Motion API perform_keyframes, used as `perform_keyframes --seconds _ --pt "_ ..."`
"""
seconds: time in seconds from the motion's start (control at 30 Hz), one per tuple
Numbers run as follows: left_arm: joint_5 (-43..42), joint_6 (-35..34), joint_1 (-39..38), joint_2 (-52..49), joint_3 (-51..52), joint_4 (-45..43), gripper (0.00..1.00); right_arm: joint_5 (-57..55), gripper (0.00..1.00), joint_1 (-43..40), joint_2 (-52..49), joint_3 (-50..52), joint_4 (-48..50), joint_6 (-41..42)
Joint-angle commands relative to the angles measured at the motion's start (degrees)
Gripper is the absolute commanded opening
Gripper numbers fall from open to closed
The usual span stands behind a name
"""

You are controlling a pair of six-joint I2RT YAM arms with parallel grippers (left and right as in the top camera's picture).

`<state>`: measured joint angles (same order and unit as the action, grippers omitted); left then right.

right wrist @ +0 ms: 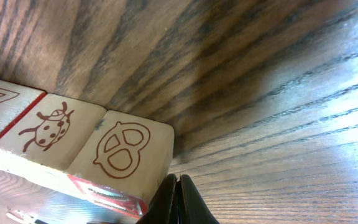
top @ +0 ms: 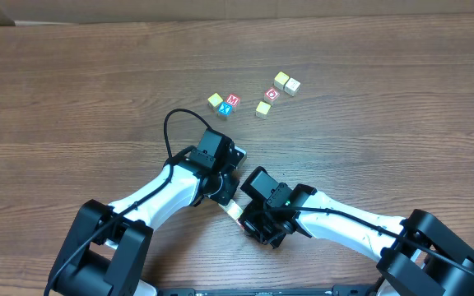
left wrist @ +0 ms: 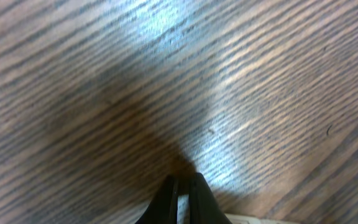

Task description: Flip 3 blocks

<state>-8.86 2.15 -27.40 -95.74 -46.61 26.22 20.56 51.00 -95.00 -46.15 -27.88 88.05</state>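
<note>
**Both grippers clenched and empty, close over the table (top: 72,82).**
Three blocks (right wrist: 73,143) lie in a touching row at the lower left of the right wrist view, showing a red-framed face, a ladybug and a pretzel. The right gripper (right wrist: 178,200), shut on nothing, sits just beside the pretzel block (right wrist: 126,155). The left gripper (left wrist: 184,198), also shut, points at bare wood. Other cubes (top: 263,108) lie scattered at the overhead view's upper centre.

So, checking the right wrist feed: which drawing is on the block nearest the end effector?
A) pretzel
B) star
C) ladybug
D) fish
A: the pretzel block sits right beside the shut right end effector; the ladybug block is one further along.
</note>
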Motion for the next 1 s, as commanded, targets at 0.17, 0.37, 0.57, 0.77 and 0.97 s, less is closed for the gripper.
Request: perform_keyframes --seconds 0.17,0.37,0.57,0.77,0.97 --pt "8.1 -1.7 0.9 -4.9 3.1 0.8 0.04 -1.0 0.04 0.2 -0.3 -0.4 -0.2 0.5" --pt "8.0 -2.2 4.3 -4.9 3.1 2.6 0.04 -1.0 0.04 0.2 -0.3 -0.4 -0.5 0.5" --pt "9.0 -2.6 5.4 -4.9 3.1 4.0 0.04 -1.0 0.04 0.2 -0.3 -0.4 -0.8 0.4" --pt "8.3 -2.4 5.2 -4.9 3.1 6.4 0.04 -1.0 0.04 0.2 -0.3 -0.4 -0.9 0.3" --pt "5.8 -1.9 5.2 -4.9 3.1 7.9 0.04 -1.0 0.04 0.2 -0.3 -0.4 -0.9 0.2"
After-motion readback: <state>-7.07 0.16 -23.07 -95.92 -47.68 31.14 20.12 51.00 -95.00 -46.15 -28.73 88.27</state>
